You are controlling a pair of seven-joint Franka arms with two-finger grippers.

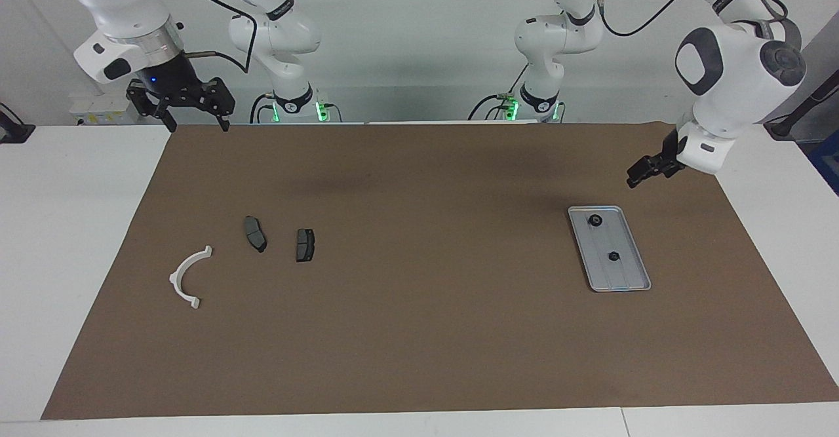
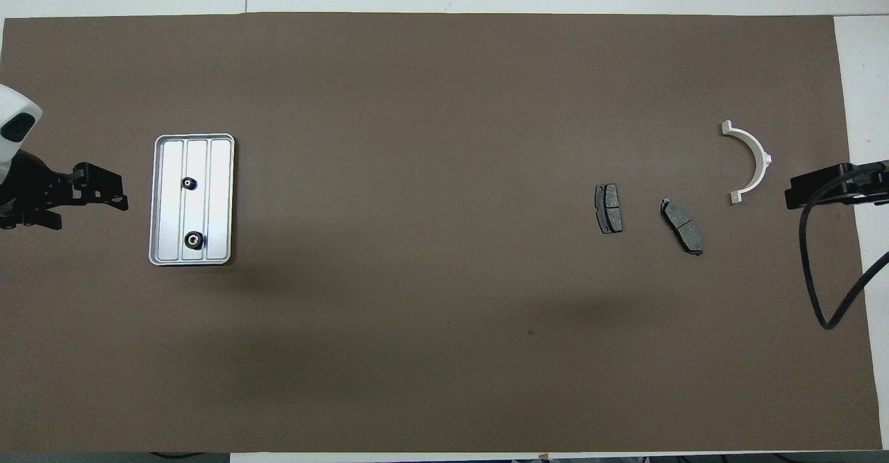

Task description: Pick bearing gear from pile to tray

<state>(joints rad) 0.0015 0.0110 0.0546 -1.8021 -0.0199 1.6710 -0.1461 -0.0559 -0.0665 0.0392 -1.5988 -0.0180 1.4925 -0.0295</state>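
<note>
The silver tray (image 1: 628, 277) (image 2: 221, 171) lies on the brown mat toward the left arm's end. Two small black bearing gears rest in it, one nearer the robots (image 1: 595, 220) (image 2: 194, 240) and one farther (image 1: 613, 255) (image 2: 187, 183). My left gripper (image 1: 639, 176) (image 2: 111, 192) hangs open and empty above the mat beside the tray. The pile lies toward the right arm's end: a white half-ring bracket (image 1: 187, 276) (image 2: 753, 161) and two dark brake pads (image 1: 255, 233) (image 1: 305, 244) (image 2: 682, 225) (image 2: 608, 208). My right gripper (image 1: 195, 122) (image 2: 792, 196) waits open over the mat's edge near its base.
The brown mat (image 1: 419, 332) (image 2: 417, 324) covers most of the white table. A black cable (image 2: 823, 296) loops down from the right arm over the mat's end.
</note>
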